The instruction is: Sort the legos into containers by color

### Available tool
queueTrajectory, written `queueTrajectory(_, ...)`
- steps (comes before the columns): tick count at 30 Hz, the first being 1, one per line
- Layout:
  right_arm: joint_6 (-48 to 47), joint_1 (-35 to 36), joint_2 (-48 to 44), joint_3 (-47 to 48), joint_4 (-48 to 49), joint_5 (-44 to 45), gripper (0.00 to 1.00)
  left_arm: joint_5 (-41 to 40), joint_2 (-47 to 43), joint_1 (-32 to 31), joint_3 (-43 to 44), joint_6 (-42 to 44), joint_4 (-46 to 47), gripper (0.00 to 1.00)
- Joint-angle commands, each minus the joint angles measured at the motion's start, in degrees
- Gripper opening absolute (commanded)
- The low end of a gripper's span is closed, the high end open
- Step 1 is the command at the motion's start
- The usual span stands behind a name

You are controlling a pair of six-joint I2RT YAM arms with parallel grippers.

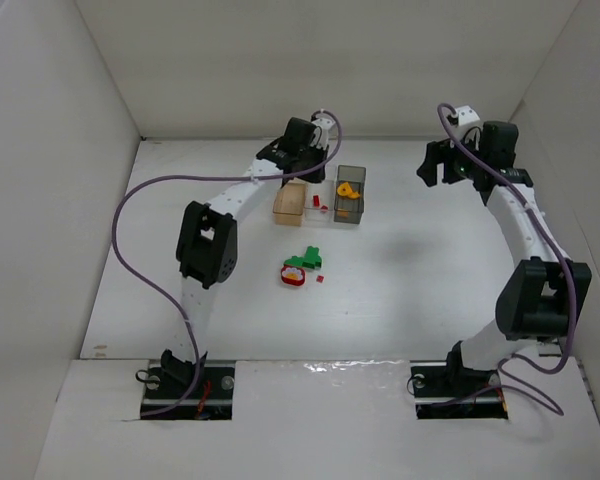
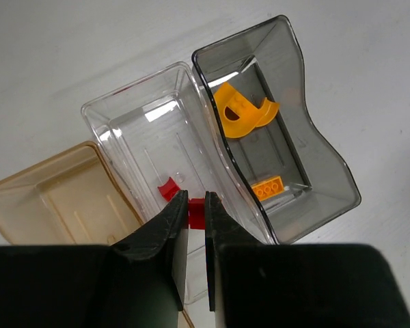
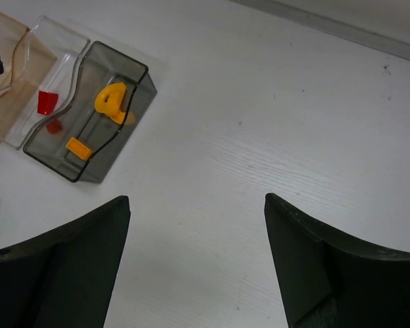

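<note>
Start at the left of your left wrist view, where the amber container [image 2: 48, 198] lies against the frame edge. The clear container [image 2: 123, 130] sits just right of it, side by side. Your left gripper [image 2: 196, 205] comes up from the bottom edge over the near end of the clear one, its fingers pinched on a small red brick [image 2: 197, 214]. A second red piece [image 2: 167, 189] lies on that container's floor, just up and left of the fingertips. Next right is the dark grey container [image 2: 328, 171], holding an orange wedge [image 2: 242, 113] towards the top of the frame and an orange brick [image 2: 270, 188] lower down.

In the top view, below the row, loose pieces lie on the table [image 1: 430, 280]. These are green legos [image 1: 308, 257], a red ring [image 1: 294, 277] with something yellow on it, and a tiny red bit [image 1: 320, 278].

Far right, your right gripper [image 1: 440, 165] hangs well apart from the containers, fingers spread wide, with nothing between them.
</note>
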Motion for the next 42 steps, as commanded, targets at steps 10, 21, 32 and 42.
queueTrajectory(10, -12.88, 9.39, -0.02, 1.59, -9.02, 2.58, 1.00, 2.27, 3.73, 0.87, 4.08, 0.61, 0.33, 0.21)
queueTrajectory(21, -28.61, 13.60, -7.40, -12.11, -7.19, -4.09, 1.00, 8.57, -4.69, 5.34, -0.05, -5.18, 10.08, 0.75)
queueTrajectory(32, -37.50, 30.20, -3.11, -13.26, -12.19, -12.00, 0.49, 6.84, -19.90, 18.70, -2.59, -6.34, 7.45, 1.00)
queueTrajectory(42, -37.15, 40.67, 11.22, -1.14, -26.08, -14.73, 0.00, 8.86, -34.75, 29.07, -22.62, -4.39, 9.48, 1.00)
